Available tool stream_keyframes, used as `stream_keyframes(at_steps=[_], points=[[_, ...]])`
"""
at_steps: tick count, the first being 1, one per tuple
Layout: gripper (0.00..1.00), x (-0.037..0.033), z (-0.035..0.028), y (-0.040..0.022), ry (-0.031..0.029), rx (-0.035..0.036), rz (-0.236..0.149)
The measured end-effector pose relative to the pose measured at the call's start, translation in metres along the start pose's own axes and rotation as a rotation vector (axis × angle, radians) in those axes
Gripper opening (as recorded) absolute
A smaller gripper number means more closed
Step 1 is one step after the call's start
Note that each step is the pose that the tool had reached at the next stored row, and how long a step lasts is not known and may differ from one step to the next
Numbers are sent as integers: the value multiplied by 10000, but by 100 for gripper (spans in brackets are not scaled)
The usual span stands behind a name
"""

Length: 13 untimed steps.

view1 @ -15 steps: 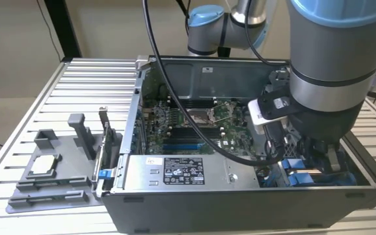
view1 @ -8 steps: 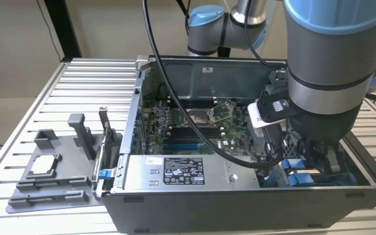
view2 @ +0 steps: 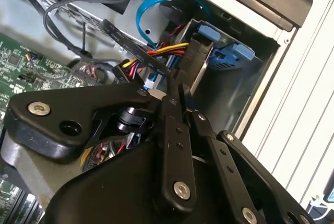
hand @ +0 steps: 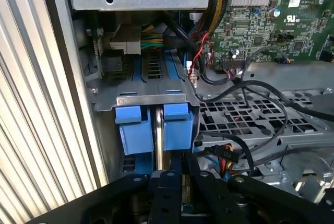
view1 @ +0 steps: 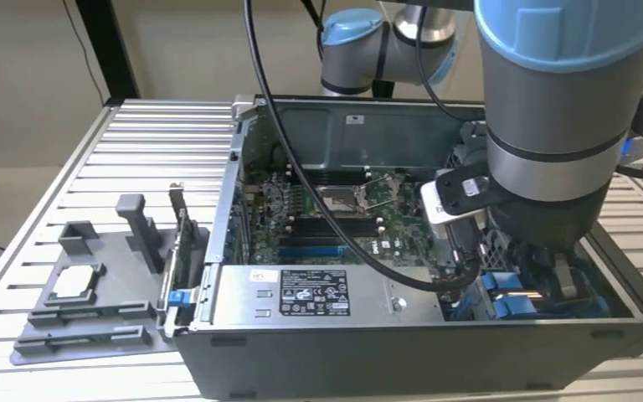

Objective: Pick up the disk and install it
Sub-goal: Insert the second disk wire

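Exterior view, taken from its left to its right: a grey fixture tray (view1: pixel 43 339) is lying on the slatted bench with a processor chip (view1: pixel 76 283) resting on it. Next the open computer case (view1: pixel 411 352) is showing its power-supply box (view1: pixel 299 293) and motherboard (view1: pixel 321 219). At the exterior view's right, the gripper (view1: pixel 556 280) is reaching down into the case's near corner, where blue plastic is showing.

First wrist view: the disk (hand: pixel 158 135) is standing on edge in the drive bay (hand: pixel 141 98). It is presenting only its thin silver edge between two blue carrier tabs (hand: pixel 133 130). The gripper (hand: pixel 175 169) is sitting directly behind that edge, in line with it, and the disk's long axis is running straight ahead of the fingertips into the bay.

Second wrist view: the gripper (view2: pixel 180 96) is pointing the same way, with the disk (view2: pixel 195 59) extending ahead of the tips toward the case wall.

Finding: the fingers are drawn close together and appear to be pinching the disk's trailing edge. Judgement: the disk is looking largely entered in the bay; full seating cannot be confirmed.
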State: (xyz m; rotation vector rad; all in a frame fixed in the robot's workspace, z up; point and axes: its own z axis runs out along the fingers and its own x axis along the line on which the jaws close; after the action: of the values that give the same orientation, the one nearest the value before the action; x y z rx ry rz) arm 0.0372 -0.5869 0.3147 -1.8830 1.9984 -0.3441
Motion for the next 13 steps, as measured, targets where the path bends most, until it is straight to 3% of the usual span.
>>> stream_keyframes(at_steps=[4,11,13], points=[[0,-6,55,25,75,3,-37],[0,0,43,21,104,-4,-51],[0,-9,39,17,68,1,-35]])
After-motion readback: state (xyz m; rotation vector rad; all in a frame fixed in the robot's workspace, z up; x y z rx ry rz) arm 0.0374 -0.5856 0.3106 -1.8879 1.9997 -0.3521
